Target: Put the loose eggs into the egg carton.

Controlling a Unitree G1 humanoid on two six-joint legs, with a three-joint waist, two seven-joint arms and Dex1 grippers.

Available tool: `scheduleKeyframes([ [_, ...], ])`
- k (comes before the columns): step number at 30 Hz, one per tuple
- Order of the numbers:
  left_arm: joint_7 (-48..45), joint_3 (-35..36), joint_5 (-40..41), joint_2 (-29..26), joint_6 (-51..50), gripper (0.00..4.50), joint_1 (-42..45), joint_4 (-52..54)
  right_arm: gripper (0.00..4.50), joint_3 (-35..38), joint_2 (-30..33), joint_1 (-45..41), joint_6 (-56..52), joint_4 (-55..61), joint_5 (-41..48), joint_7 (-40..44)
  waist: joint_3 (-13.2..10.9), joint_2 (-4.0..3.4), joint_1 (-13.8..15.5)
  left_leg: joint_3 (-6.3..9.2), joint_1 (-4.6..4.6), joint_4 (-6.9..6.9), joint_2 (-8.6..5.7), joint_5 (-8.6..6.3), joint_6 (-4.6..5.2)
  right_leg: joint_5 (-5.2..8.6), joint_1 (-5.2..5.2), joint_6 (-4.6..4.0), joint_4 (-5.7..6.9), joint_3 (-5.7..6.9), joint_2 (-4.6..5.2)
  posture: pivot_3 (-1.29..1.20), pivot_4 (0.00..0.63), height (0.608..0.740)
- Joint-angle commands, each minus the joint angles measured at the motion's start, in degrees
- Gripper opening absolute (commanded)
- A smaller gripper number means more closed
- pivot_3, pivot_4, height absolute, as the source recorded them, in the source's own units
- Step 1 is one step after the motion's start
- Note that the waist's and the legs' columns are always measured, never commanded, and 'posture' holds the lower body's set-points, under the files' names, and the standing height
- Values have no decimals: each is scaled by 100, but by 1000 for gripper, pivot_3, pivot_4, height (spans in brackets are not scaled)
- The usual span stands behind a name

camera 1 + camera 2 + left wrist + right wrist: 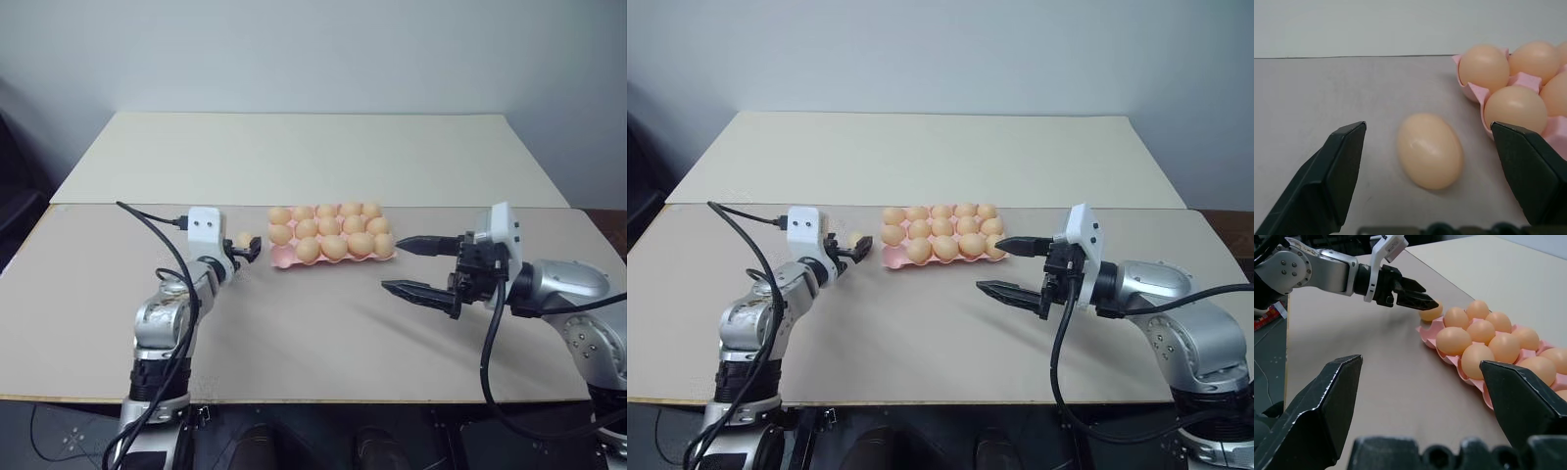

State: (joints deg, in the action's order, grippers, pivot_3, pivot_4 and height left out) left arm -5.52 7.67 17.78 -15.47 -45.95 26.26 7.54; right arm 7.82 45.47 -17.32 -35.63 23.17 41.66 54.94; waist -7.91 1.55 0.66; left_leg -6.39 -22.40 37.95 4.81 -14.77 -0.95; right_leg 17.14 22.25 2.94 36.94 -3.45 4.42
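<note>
One loose egg (pixel 1430 151), light orange-tan, lies on the table just left of the pink egg carton (pixel 282 258). My left gripper (pixel 248 248) is open, low over the table, with a black finger on each side of that egg and a gap to both. The carton holds several eggs in its cups, and the front left corner cup shows bare pink. In the right wrist view the left gripper (pixel 1418 298) reaches the egg (pixel 1431 313) at the carton's (pixel 1429 335) corner. To the right of the carton, my right gripper (pixel 392 264) hangs open and holds nothing.
The carton stands on a beige table (pixel 294 333) with bare room in front of it. A second, paler table (pixel 294 157) adjoins behind it, up to the wall. A black cable (pixel 147 220) loops from the left wrist.
</note>
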Motion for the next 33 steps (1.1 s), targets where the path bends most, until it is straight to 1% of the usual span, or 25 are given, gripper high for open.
scheduleKeyframes([
  [1, 74, -55, -108, 121, 124, 4432, 164, -4, 4500, 193, 81, -30, -14, 207, 114, 1, 0, 0, 1, 0, 0, 0, 0, 0, 0, 0, 0, 0, 0, 0, 0, 0, 150, 740],
  [9, 247, -26, -260, 342, 103, 4432, 265, -119, 4500, 210, 123, -2, -17, 235, 142, -20, 0, 0, 0, 0, 0, 1, 0, 0, 0, 0, 0, 0, 0, 0, 0, 0, 150, 740],
  [18, 306, 59, -253, 510, 261, 4432, 458, -649, 4500, 214, 117, -6, -55, 297, 193, -65, 0, 1, 4, 1, 0, 1, -1, 1, -1, 0, -1, 1, 0, 0, 0, 0, 150, 740],
  [30, 382, 57, -340, 539, 358, 4432, 611, -969, 4500, 299, 161, 22, -129, 362, 237, -97, 0, 1, 3, 1, 0, 1, -1, 2, -2, 0, -1, 1, 0, 1, 0, 0, 150, 740],
  [33, 421, 79, -337, 576, 299, 3813, 559, -911, 4500, 306, 173, 37, -127, 372, 249, -106, 0, 1, 4, 1, 0, 1, -1, 2, -3, 0, -1, 1, 1, 1, 0, 0, 150, 740],
])
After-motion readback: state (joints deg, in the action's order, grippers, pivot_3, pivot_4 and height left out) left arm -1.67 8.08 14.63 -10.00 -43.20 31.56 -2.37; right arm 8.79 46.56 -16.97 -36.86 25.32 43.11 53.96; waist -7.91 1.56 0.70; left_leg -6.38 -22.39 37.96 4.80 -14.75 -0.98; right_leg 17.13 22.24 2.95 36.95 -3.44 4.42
